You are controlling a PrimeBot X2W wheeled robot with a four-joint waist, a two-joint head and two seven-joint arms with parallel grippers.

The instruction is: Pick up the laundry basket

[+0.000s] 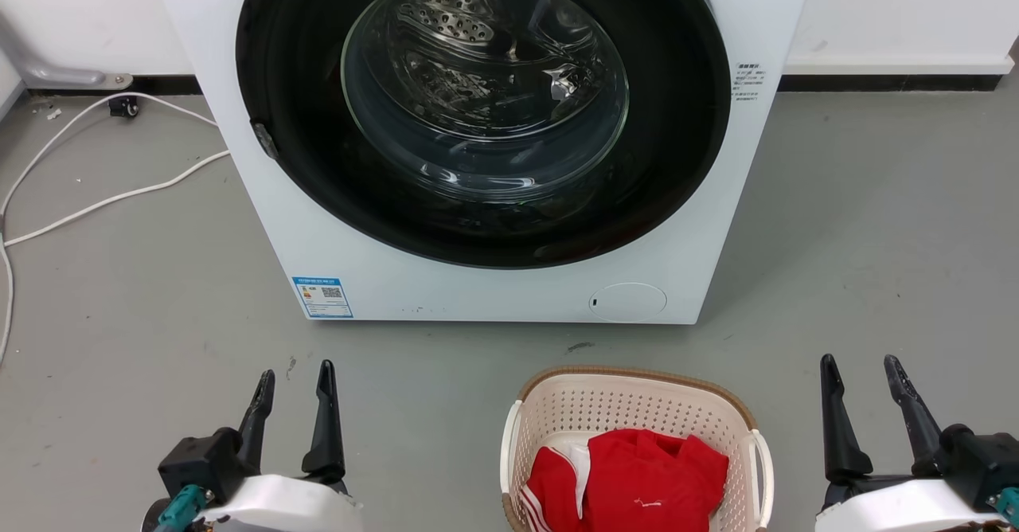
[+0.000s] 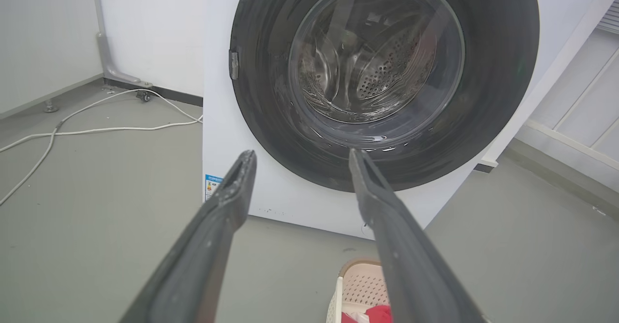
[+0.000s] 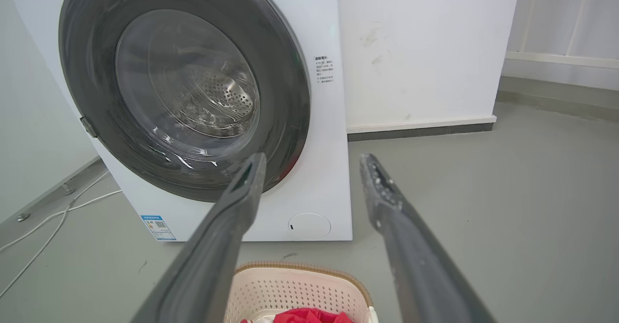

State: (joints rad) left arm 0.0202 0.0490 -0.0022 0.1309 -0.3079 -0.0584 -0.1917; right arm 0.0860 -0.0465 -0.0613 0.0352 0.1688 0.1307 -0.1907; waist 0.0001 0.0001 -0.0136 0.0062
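Left pincer [image 1: 296,369] and right pincer [image 1: 860,358] open, empty; laundry basket [image 1: 637,374] on floor [image 1: 876,237]

Left pincer is seen at the lower left of the head view, fingers pointing up and spread a moderate way apart, nothing held between them. Right pincer is seen at the lower right, spread about as far, likewise holding nothing. The washing machine front is mostly seen through both gaps in the wrist views.

Laundry basket is found standing upright on the grey floor between the two pincers, nearer the right one, touched by neither. Brown rim and both white side handles are visible; its near end is cut off by the bottom edge of the head view. A red garment [image 1: 637,476] with white stripes is bundled inside.

A white washing machine [image 1: 493,293] with a dark round glass door is set just beyond the basket, a strip of floor between them. A blue label [image 1: 322,297] is noted at its lower left corner. A white cable [image 1: 119,197] is trailed over the floor to its left.
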